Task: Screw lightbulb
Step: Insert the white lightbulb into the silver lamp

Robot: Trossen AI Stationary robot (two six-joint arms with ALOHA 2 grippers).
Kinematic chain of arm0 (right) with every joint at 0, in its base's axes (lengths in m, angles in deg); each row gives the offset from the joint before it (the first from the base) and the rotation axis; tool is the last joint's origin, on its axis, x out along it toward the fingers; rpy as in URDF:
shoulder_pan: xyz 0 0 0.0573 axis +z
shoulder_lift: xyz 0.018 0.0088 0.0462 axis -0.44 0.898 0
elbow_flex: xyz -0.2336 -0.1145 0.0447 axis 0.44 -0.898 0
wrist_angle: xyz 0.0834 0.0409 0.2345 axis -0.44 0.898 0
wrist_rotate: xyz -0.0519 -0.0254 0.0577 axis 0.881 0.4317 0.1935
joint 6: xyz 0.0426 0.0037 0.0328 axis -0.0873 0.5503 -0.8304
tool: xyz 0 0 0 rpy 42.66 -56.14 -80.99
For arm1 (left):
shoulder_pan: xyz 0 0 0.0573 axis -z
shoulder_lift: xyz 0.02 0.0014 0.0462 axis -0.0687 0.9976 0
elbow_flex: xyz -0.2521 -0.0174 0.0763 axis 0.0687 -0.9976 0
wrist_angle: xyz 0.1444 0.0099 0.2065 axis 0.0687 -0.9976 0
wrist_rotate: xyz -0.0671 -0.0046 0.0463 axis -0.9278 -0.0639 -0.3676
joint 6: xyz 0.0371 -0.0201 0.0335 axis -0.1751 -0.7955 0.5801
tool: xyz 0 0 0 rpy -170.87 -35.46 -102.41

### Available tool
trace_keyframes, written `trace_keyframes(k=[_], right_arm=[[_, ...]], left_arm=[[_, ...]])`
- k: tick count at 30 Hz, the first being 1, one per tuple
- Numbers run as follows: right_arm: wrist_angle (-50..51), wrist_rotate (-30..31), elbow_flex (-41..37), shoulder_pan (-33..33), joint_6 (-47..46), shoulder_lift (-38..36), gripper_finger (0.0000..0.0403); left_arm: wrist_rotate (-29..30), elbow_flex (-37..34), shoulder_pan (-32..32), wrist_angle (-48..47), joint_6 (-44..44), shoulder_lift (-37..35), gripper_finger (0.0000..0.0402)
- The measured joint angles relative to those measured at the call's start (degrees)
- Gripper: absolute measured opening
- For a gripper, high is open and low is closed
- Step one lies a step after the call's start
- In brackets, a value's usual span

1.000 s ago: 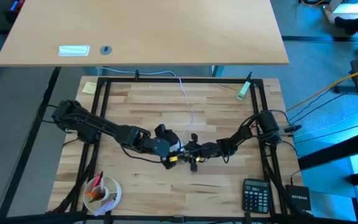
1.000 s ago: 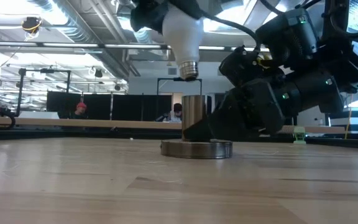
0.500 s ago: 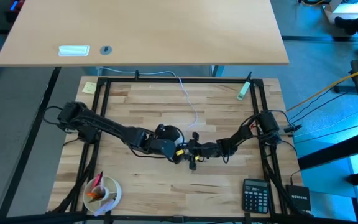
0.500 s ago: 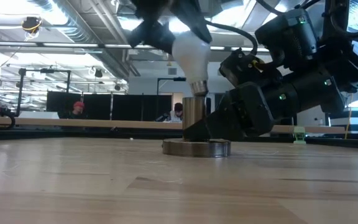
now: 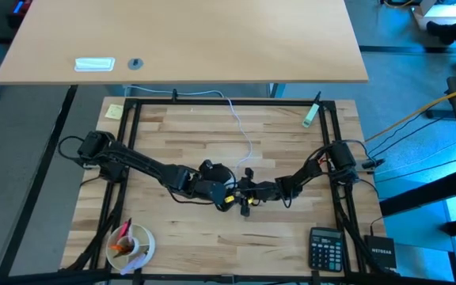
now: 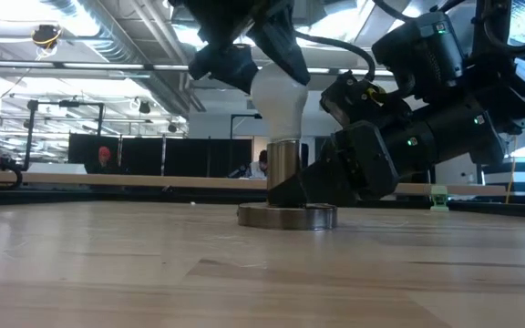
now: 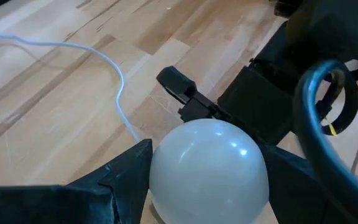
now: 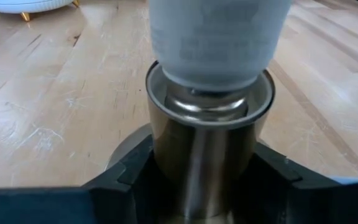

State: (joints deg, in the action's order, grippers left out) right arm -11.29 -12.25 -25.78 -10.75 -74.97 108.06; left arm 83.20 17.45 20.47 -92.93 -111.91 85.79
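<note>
The white lightbulb [image 6: 278,98] stands upright with its silvery screw base [image 8: 207,102] inside the mouth of the grey metal socket [image 6: 285,173], whose round disc foot [image 6: 287,217] rests on the table's middle. My left gripper [image 7: 207,171] is shut on the bulb from above. My right gripper [image 8: 201,165] is shut on the socket's cylinder, low at the table. A white cord [image 5: 240,131] runs from the socket toward the far edge. My left gripper pinches the bulb's round white globe [image 7: 166,168] between its two fingers, one on each side. The fingers come from above, slanting down. The bulb stands upright with its screw base in the socket's mouth. My right gripper pinches the socket's upright metal cylinder [image 8: 160,155] between its two fingers, one on each side. The fingers come level from the table's right side. The socket stands upright with its disc foot on the table.
A calculator [image 5: 326,248] lies at the near right. A white bowl with tools [image 5: 130,244] stands at the near left. A green marker [image 5: 311,113] and a yellow note [image 5: 114,112] lie at the far edge. A black frame [image 5: 133,158] rings the table.
My left gripper has carried the bulb down and a little toward the table's right, from just above the socket to its mouth. The bulb's screw base has gone into the socket's mouth. My right gripper has kept its hold on the socket.
</note>
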Motion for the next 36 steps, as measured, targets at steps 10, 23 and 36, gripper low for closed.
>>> trace_keyframes(k=[10,23,36], right_arm=[[0.90,-1.67,0.72,-0.03,-3.80,-0.19,0.0179],[6.73,-12.87,0.67,0.07,-6.08,-6.02,0.0179],[9.03,-28.39,0.59,0.22,-6.03,-12.37,0.0179]], left_arm=[[-3.89,0.10,-0.81,-1.61,1.69,0.39,0.0255],[-13.64,3.45,-1.38,-2.07,9.90,0.30,0.0255],[-23.89,3.57,-1.12,4.79,16.32,-0.54,0.0255]])
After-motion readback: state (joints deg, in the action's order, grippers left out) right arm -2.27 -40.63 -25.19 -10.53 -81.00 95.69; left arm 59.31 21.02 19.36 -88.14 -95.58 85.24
